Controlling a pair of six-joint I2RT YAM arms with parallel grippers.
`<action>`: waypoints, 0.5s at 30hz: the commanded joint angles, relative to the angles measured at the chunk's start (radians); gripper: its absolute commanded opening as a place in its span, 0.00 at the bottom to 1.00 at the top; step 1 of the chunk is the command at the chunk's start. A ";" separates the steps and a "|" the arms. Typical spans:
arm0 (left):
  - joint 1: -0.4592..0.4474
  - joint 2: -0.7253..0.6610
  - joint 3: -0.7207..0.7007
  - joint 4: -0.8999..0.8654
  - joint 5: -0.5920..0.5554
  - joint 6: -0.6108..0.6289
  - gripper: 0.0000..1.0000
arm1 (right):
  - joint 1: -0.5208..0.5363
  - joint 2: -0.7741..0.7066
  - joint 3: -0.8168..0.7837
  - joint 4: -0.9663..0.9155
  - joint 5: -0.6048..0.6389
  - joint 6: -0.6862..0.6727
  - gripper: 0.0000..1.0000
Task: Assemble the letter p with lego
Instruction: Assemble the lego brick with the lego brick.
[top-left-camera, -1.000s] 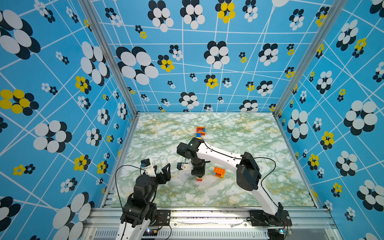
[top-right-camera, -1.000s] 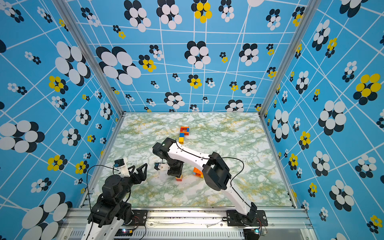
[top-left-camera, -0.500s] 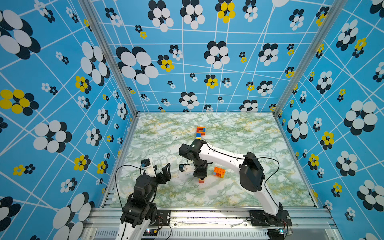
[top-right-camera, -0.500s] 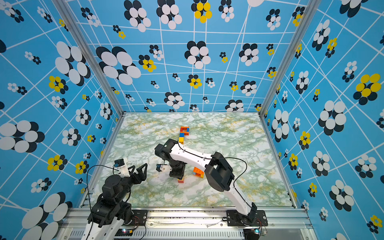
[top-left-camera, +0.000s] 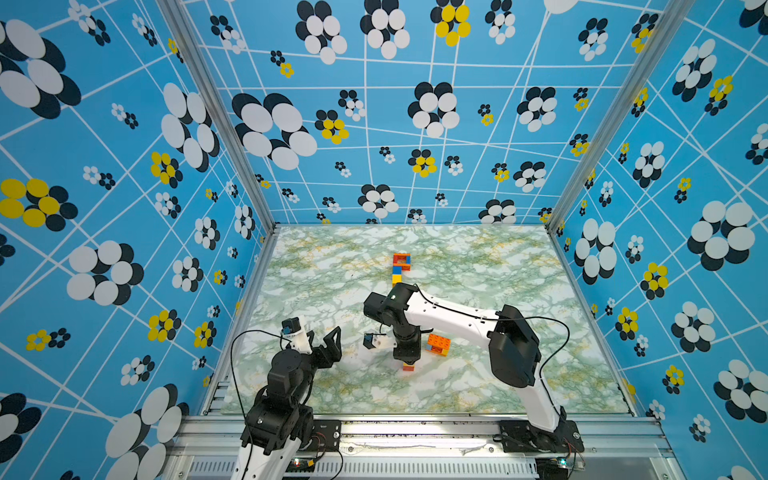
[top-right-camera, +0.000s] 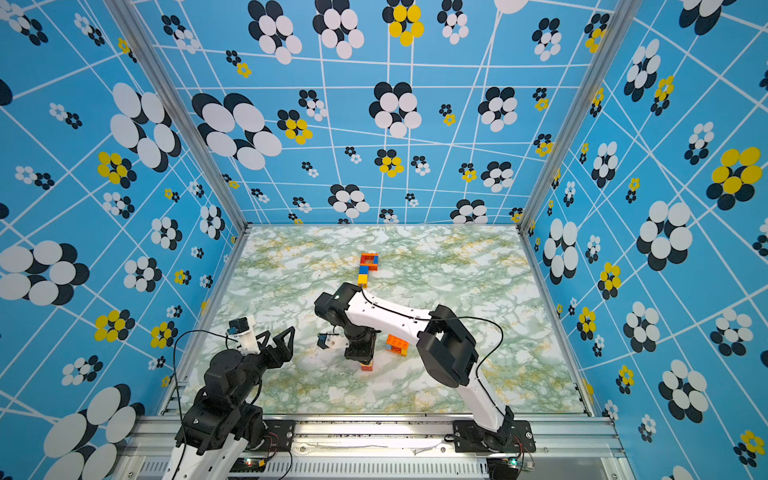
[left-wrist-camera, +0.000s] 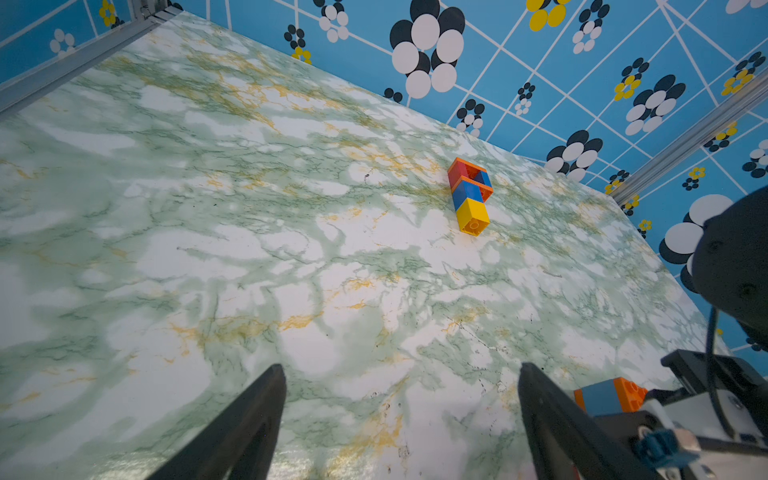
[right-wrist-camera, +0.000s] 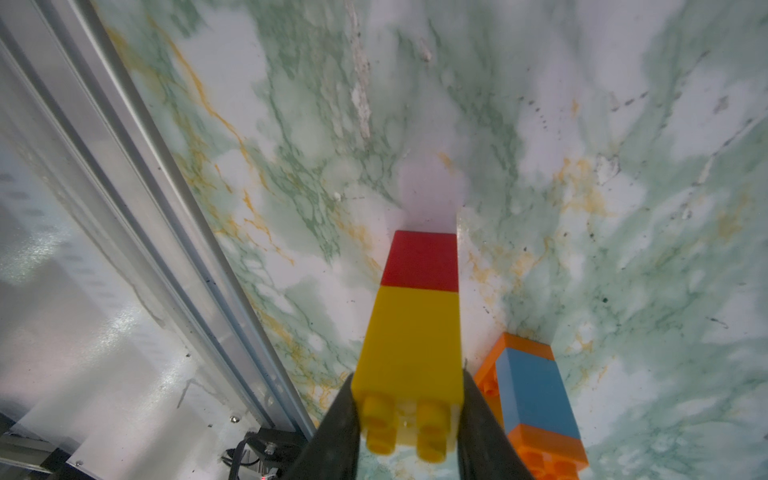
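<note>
Right wrist: the right tool (right-wrist-camera: 408, 378) flanks the yellow-red stack (right-wrist-camera: 417, 316), upright on the worktop (right-wrist-camera: 291, 104); whether it clamps, I cannot tell. Just beside lie orange-blue bricks (right-wrist-camera: 532, 386). The left tool (left-wrist-camera: 401, 370) stands apart; the part-built letter (top-left-camera: 400, 266) lies farther back.

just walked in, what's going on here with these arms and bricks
The right gripper points straight down, its jaws around an upright yellow-and-red stack down at the marble table. An orange and pale blue piece lies beside it. Farther back lies a brick loop with a short stem, seemingly the P in progress. The left gripper hangs open and empty near the front edge.
</note>
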 joint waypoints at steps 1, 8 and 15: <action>0.008 0.001 -0.020 0.017 -0.008 0.020 0.89 | 0.005 -0.021 -0.025 0.017 0.005 -0.012 0.42; 0.009 0.004 -0.022 0.018 -0.009 0.020 0.90 | 0.004 -0.092 -0.063 0.046 0.019 -0.007 0.56; 0.008 0.035 -0.022 0.040 0.001 0.023 0.93 | -0.033 -0.283 -0.218 0.133 -0.045 -0.011 0.58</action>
